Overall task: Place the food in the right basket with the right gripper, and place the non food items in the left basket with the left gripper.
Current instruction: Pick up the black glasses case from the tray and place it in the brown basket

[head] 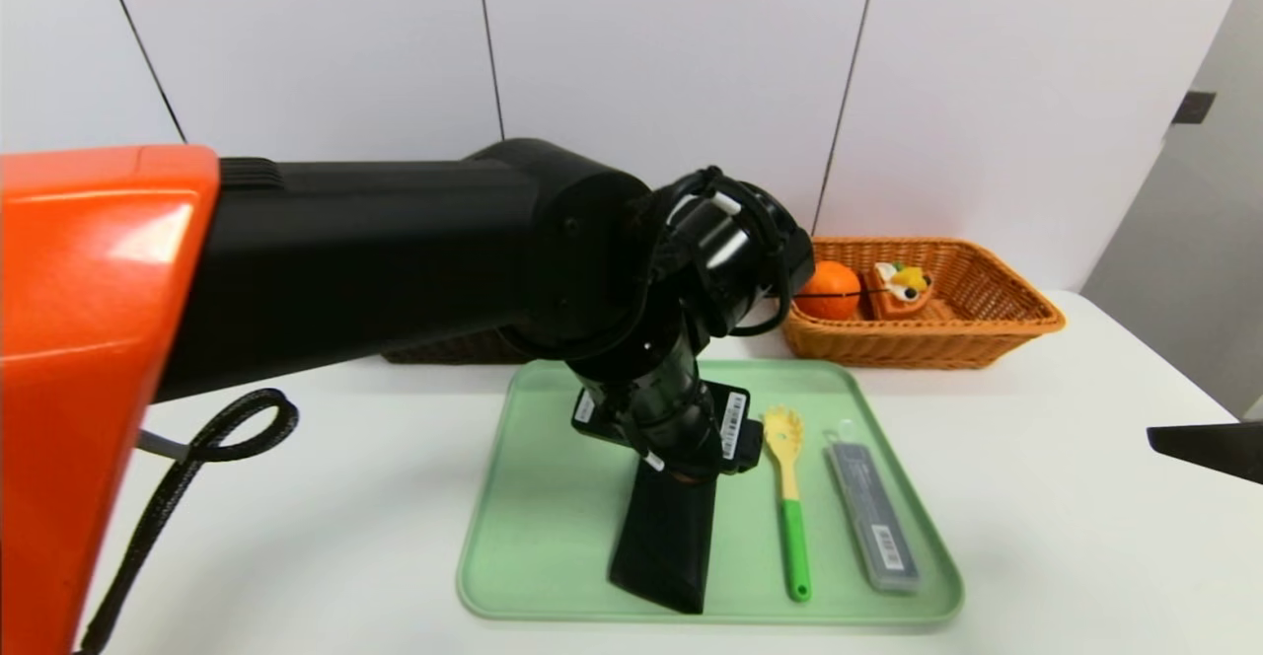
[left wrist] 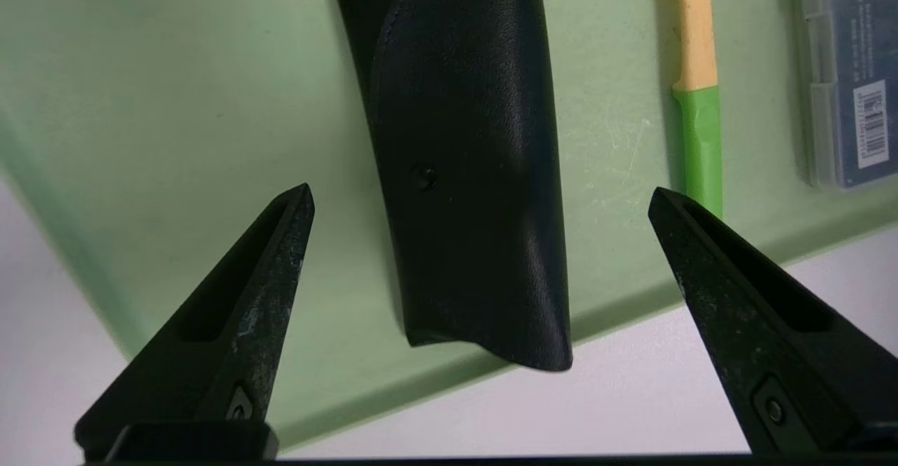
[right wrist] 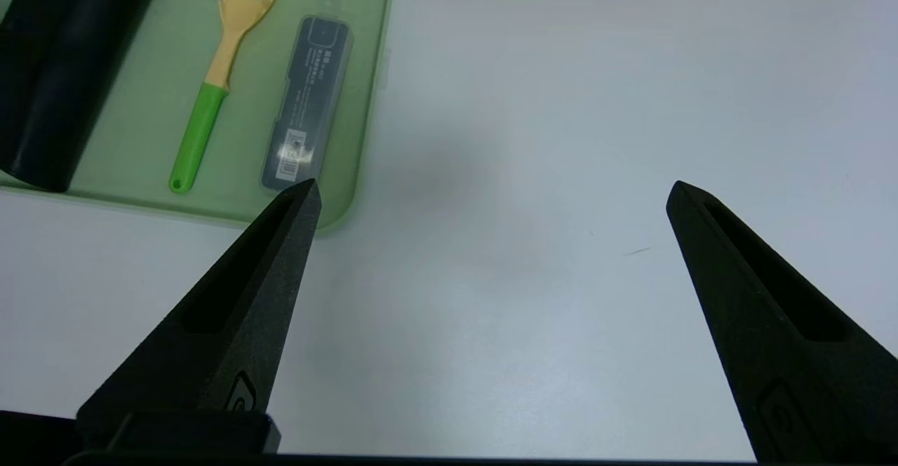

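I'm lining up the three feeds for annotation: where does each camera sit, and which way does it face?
Head: high, facing forward and down at green tray; left arm crosses it.
Left wrist: above black case, open left gripper framing it.
Right wrist: over bare table, open right gripper showing.
All three share the spoon.

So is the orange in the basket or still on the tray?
In the basket: the orange sits inside the right basket, off the green tray.

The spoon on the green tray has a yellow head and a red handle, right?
Not quite. The spoon on the green tray has a yellow head, but its handle is green, not red. The head view shows it, and so do both wrist views.
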